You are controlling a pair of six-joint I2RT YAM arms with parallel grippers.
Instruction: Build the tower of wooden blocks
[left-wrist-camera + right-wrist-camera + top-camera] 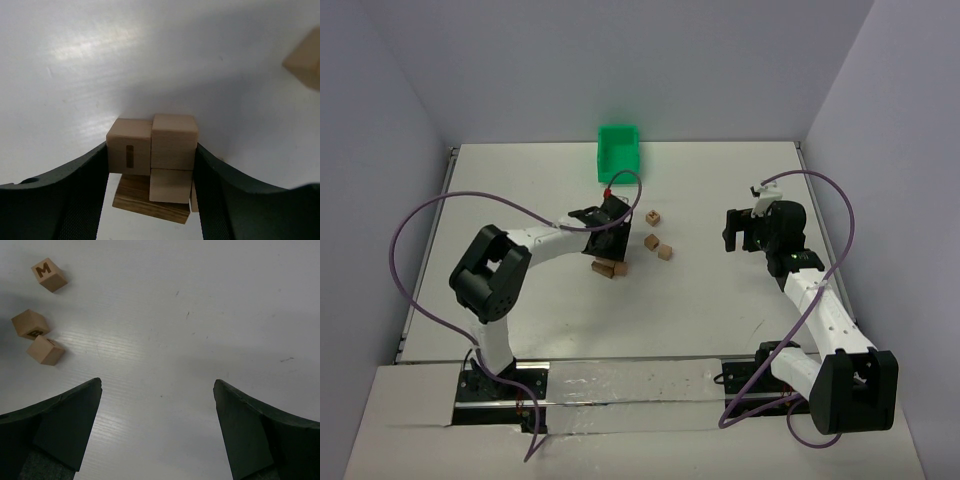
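The tower is a low clump of wood blocks under my left gripper. In the left wrist view two tan cubes stand side by side, one with a dark slot mark and a plain one. A third cube and a darker wooden piece lie nearer the camera. My left gripper is shut on the side-by-side pair, one jaw against each outer face. My right gripper hangs open over bare table, right of three loose cubes.
A green bin stands at the back of the table, behind the left gripper. The three loose cubes lie between the two grippers. One more cube edge shows at the right of the left wrist view.
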